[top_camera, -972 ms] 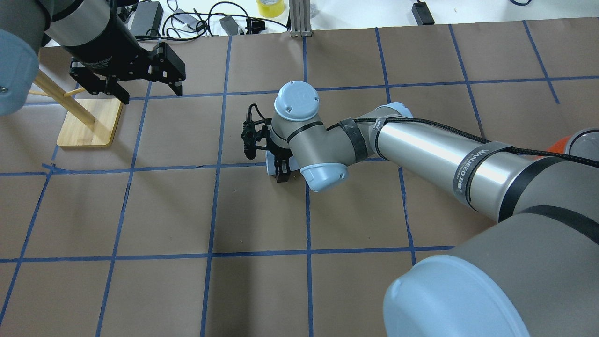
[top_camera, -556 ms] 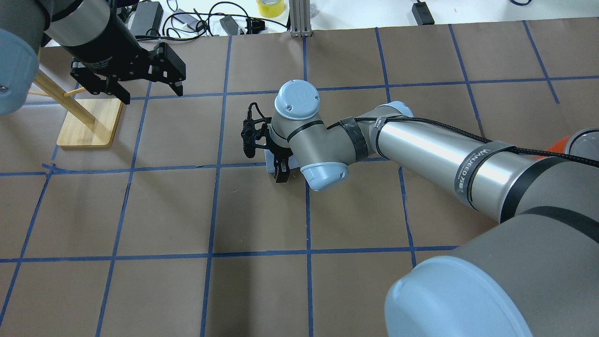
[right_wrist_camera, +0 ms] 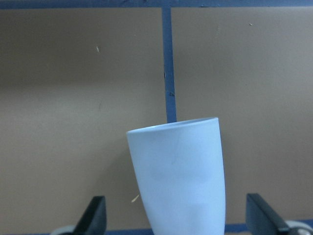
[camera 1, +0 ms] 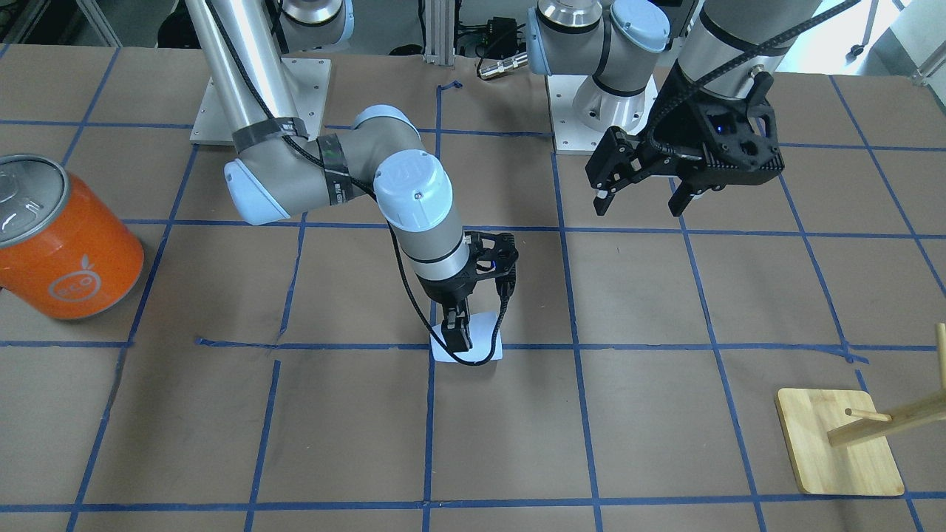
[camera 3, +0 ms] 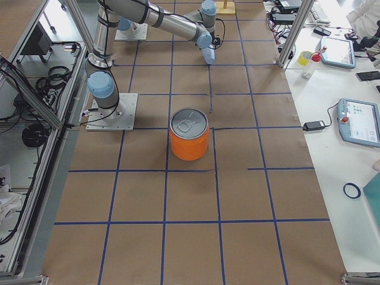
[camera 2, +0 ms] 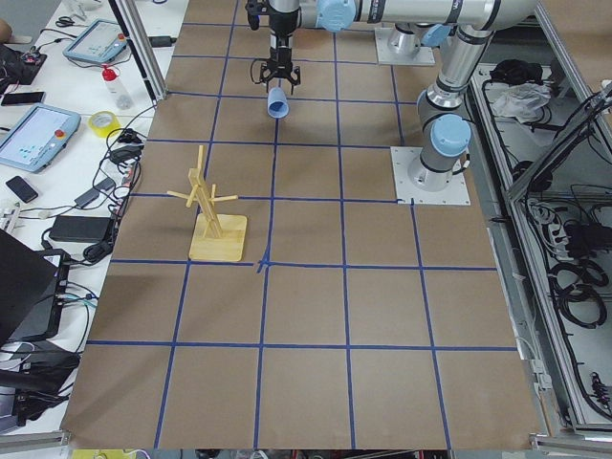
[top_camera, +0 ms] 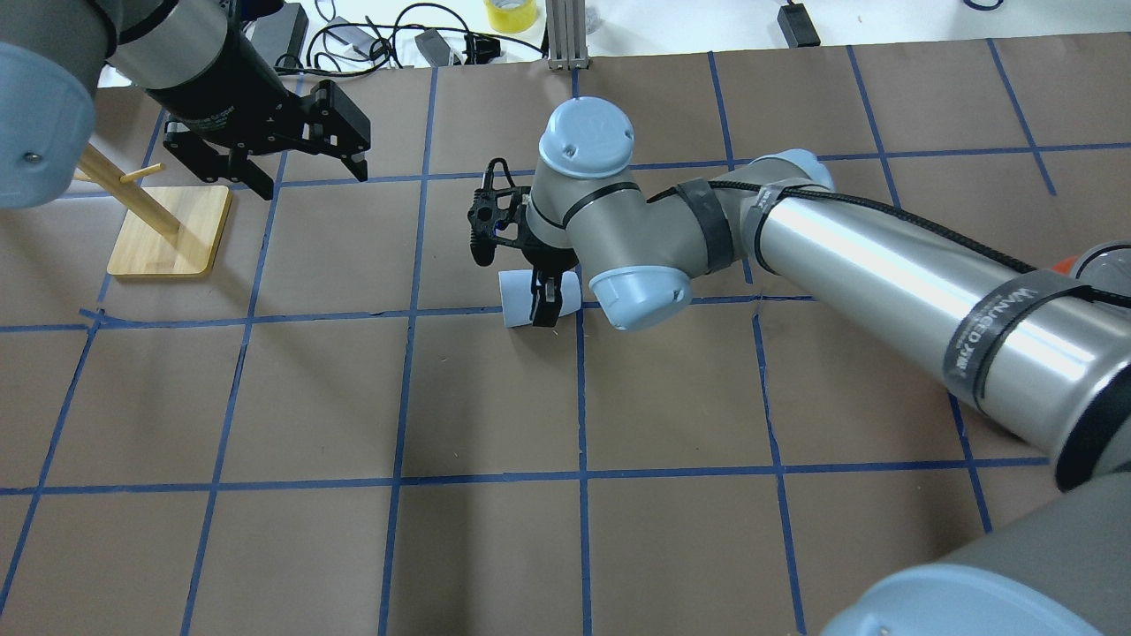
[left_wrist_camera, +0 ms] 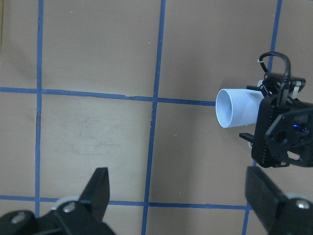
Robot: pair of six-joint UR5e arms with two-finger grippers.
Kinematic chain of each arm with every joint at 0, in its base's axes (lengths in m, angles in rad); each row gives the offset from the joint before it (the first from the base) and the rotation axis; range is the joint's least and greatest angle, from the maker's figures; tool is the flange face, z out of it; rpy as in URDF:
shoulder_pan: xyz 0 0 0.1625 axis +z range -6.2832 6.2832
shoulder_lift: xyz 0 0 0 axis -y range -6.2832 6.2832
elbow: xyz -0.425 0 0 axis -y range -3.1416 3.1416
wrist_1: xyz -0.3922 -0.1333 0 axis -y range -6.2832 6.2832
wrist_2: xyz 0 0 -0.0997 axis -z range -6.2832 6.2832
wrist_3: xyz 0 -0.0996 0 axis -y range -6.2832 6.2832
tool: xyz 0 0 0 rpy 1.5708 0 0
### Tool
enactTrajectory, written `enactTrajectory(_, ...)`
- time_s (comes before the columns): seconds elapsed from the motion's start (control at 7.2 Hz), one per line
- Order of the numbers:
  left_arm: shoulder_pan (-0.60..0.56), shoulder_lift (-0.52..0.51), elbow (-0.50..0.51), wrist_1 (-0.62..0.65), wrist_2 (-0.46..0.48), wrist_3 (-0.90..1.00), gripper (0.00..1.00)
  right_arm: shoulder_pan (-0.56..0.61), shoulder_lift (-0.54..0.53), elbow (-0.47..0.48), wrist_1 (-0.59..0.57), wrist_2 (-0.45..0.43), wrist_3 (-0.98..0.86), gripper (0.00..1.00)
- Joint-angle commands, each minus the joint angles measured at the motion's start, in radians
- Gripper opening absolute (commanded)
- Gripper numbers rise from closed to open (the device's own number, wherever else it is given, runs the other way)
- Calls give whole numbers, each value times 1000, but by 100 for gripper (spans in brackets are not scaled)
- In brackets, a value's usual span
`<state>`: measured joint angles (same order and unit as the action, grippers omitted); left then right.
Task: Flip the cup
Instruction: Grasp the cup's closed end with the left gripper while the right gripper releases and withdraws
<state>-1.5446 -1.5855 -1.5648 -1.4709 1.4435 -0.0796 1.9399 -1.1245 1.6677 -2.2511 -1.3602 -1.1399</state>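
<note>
The right claw [top_camera: 544, 300] hangs fingers-down over the bench [top_camera: 486, 406], spread wide and holding nothing. From its own wrist camera, one finger [right_wrist_camera: 98, 215] shows at each lower corner with clear gaps in to the cup [right_wrist_camera: 178, 166] between them. The tips do not touch the cup.

The cup lies on its side right under this claw, on the brown paper. Its open mouth points away to the claw's left and its narrower base to the claw's right. It sits by a crossing of the blue tape lines [top_camera: 402, 397], and one line runs on from its rim. The claw's fingers are held above it, one over each side, near the middle of its length.

Well off to the right claw's left, the left claw [top_camera: 311, 179] is held up above the bench, also spread open and empty. Past it, farther left, a wooden peg stand [top_camera: 168, 234] rests on the paper. Far out on the right claw's other side, a big orange can [camera 1: 66, 236] with a silver lid stands on the bench.
</note>
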Motion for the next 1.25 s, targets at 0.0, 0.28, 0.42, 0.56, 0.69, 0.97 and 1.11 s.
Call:
enactTrajectory(0.0,3,-72,-17,3,-52,-2,100,-124,-123,-32,239,73,3,100)
enactTrajectory(0.28,3,-160,-136,180,-127,-2,100,-252,-268,-58,468,87,26,100)
enactTrajectory(0.42,3,-212,-176,261,-167,0,100,-280,-343,-77,589,75,84,100)
enactTrajectory(0.56,3,-267,-185,286,-208,-3,100,-288,-401,-85,679,55,123,100)
enactTrajectory(0.69,-2,-307,-201,296,-251,-2,100,-288,-469,-94,759,2,175,100)
enactTrajectory(0.97,-6,-361,-215,372,-372,3,100,-291,-520,-108,809,-92,434,100)
enactTrajectory(1.11,-6,-378,-216,370,-424,36,100,-291,-521,-108,805,-99,548,100)
